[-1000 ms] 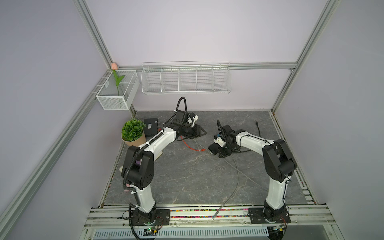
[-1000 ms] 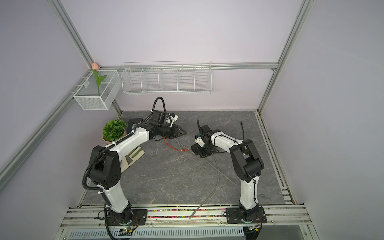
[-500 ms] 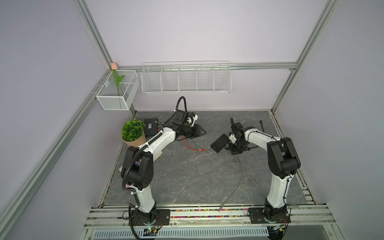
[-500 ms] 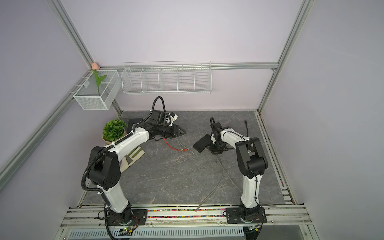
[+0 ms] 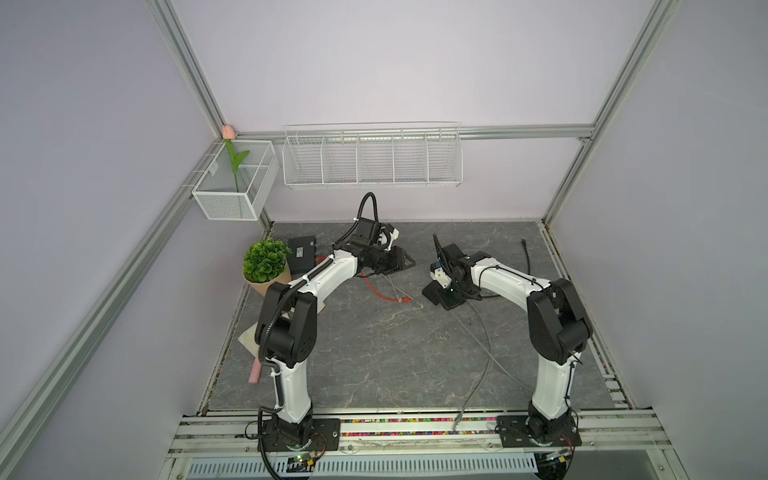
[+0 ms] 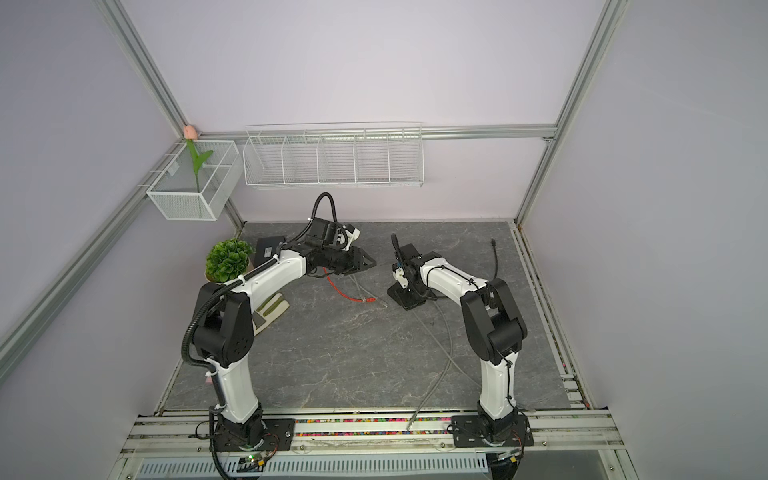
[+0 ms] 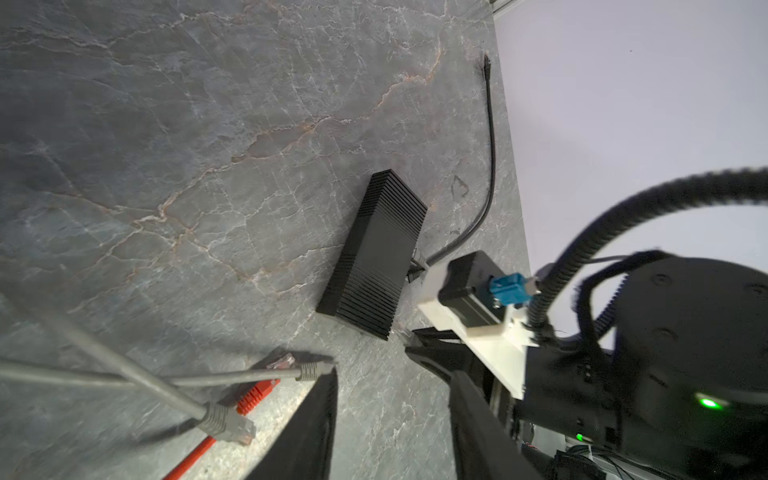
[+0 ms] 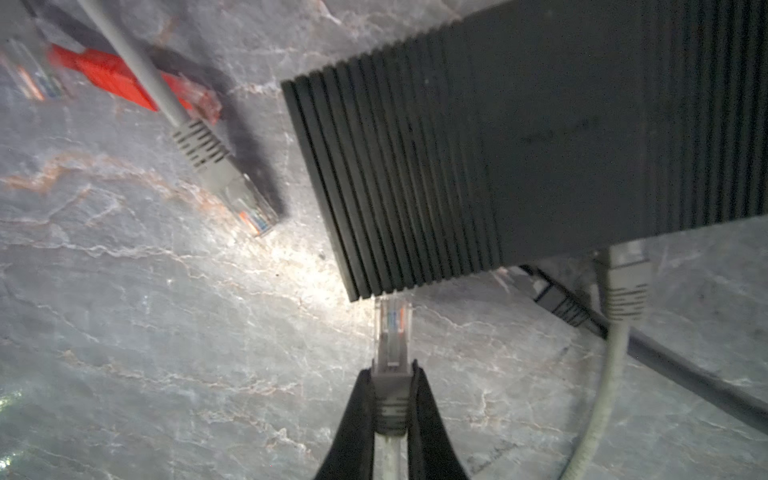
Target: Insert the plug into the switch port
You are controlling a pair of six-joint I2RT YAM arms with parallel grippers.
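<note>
The switch (image 8: 540, 145) is a black ribbed box lying on the grey stone tabletop, seen in both top views (image 5: 434, 293) (image 6: 399, 296) and in the left wrist view (image 7: 374, 257). My right gripper (image 8: 390, 374) is shut on a grey plug (image 8: 392, 332) by its boot. The plug's clear tip meets the switch's side at one corner. The port itself is hidden, so I cannot tell if the tip is inside. My left gripper (image 7: 372, 365) is open and empty, low over the table to the left of the switch (image 5: 401, 262).
Two loose grey plugs (image 7: 226, 422) (image 7: 309, 370) and a red cable (image 5: 382, 293) lie between the arms. Another grey plug (image 8: 625, 286) and a black cable (image 7: 490, 145) sit at the switch's side. A potted plant (image 5: 266, 262) and a black box (image 5: 302, 253) stand at the back left.
Half a second ago my right gripper stood to the right of the switch. It is now back at the switch, as it was a second ago. The left arm has moved a little to the right.
</note>
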